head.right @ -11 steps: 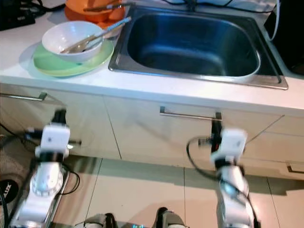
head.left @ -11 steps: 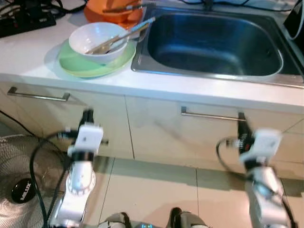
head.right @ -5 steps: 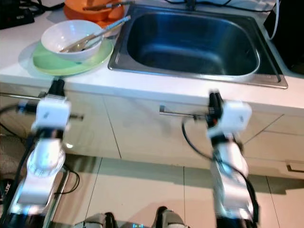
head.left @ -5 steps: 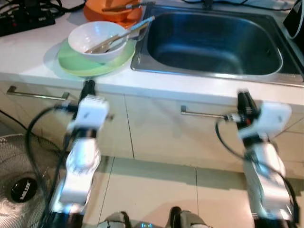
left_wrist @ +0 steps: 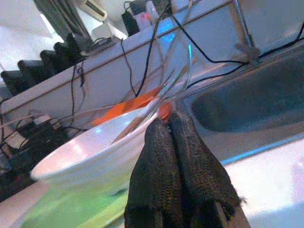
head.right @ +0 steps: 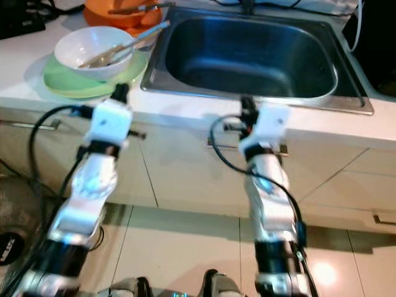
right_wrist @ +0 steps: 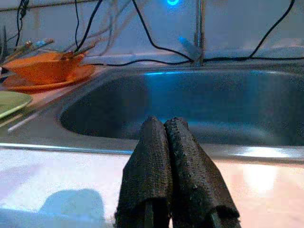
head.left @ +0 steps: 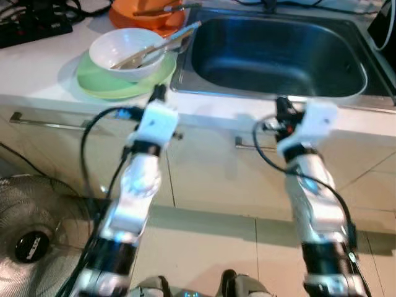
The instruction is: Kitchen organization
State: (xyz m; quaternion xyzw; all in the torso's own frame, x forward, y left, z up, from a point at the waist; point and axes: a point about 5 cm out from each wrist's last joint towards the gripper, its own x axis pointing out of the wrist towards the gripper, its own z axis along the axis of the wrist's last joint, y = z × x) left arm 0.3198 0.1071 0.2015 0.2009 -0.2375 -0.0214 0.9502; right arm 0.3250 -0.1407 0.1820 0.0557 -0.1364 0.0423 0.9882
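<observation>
Nearest the camera, a tiled floor (head.left: 204, 235) lies under both silver arms, with a fan (head.left: 25, 229) lying on it at the robot's left. Against the picture of a second ago, when they hung low before the cupboard doors, both arms have come up to the front edge of the counter (head.left: 37, 80).

The left gripper (head.left: 159, 93) now sits at the counter's edge, just in front of the green plate (head.left: 102, 85); its two black fingers (left_wrist: 164, 156) are pressed together with nothing between them. The right gripper (head.left: 283, 105) has likewise risen to the counter edge in front of the sink (head.left: 278, 59), its fingers (right_wrist: 161, 156) clenched flat on each other and empty. The drawer handle (head.left: 247, 147) that showed in full earlier is now partly covered by the right arm.

On the counter the dishes lie as they did before. A white bowl (head.left: 127, 52) rests on the green plate, with chopsticks (head.left: 167, 42) laid across its rim and reaching toward the sink. Behind it stands an orange bowl (head.left: 145, 15) with more sticks on top. The steel sink lies to the right of the dishes, just beside them. Farthest back, black cables (left_wrist: 142, 52) run along the wall.
</observation>
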